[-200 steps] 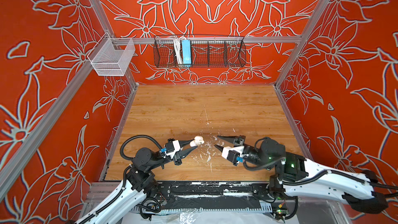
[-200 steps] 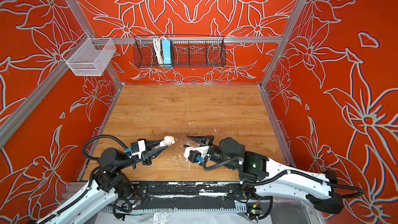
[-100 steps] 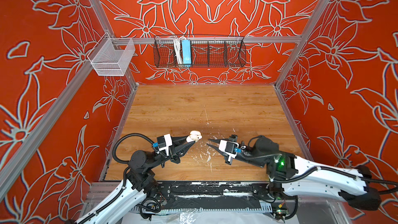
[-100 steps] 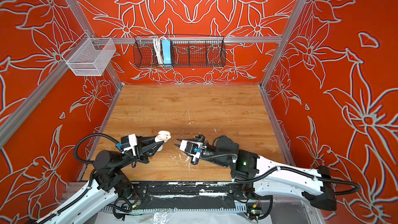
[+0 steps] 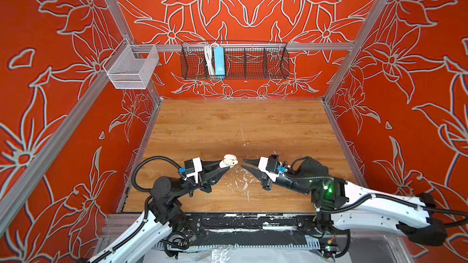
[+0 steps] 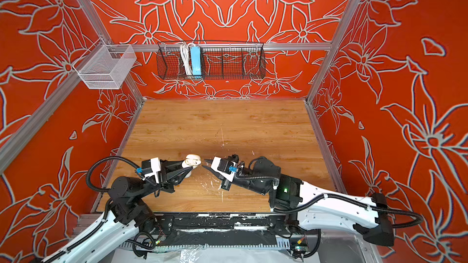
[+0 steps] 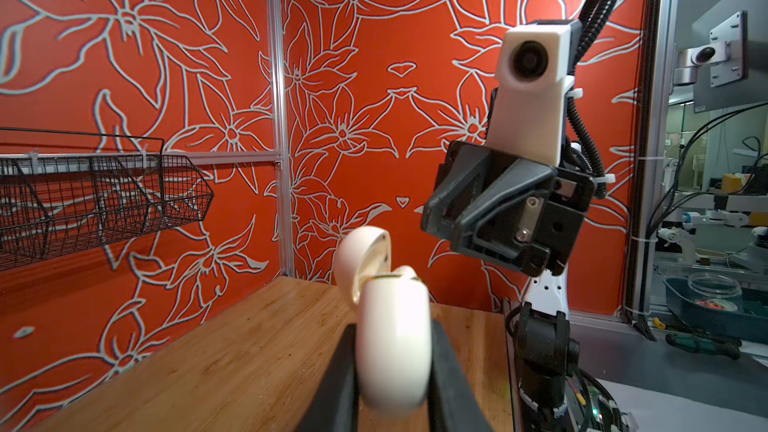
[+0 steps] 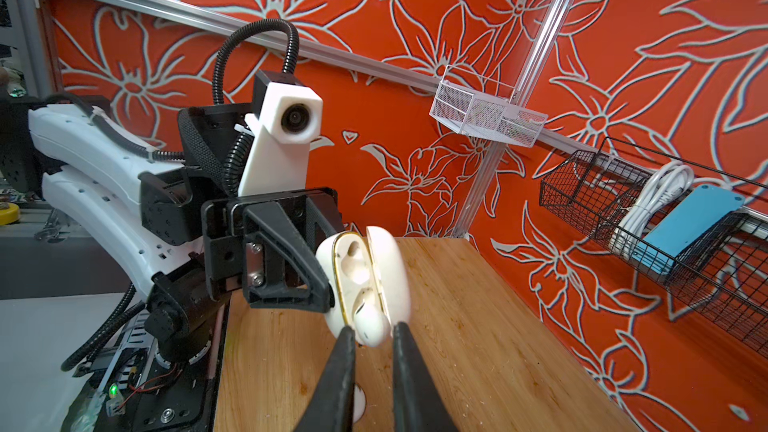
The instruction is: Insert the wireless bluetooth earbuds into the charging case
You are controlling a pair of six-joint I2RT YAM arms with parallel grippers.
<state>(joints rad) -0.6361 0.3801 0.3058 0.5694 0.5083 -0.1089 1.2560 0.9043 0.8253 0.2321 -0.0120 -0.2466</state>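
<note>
The white charging case hangs above the wooden table with its lid open, and my left gripper is shut on its body. The opening faces my right gripper. One glossy white earbud sticks out of the case's gold-rimmed opening, and the right fingertips are apart just short of its rounded end. A white shape fills the other socket; I cannot tell whether it is an earbud.
White paint flecks mark the table under both grippers, and a white disc lies below the right fingers. A black wire basket with a blue box and a white mesh basket hang on the walls.
My right gripper has swung left up to the case's opening and its jaws have narrowed. The left gripper has lifted the case slightly and held its grip.
</note>
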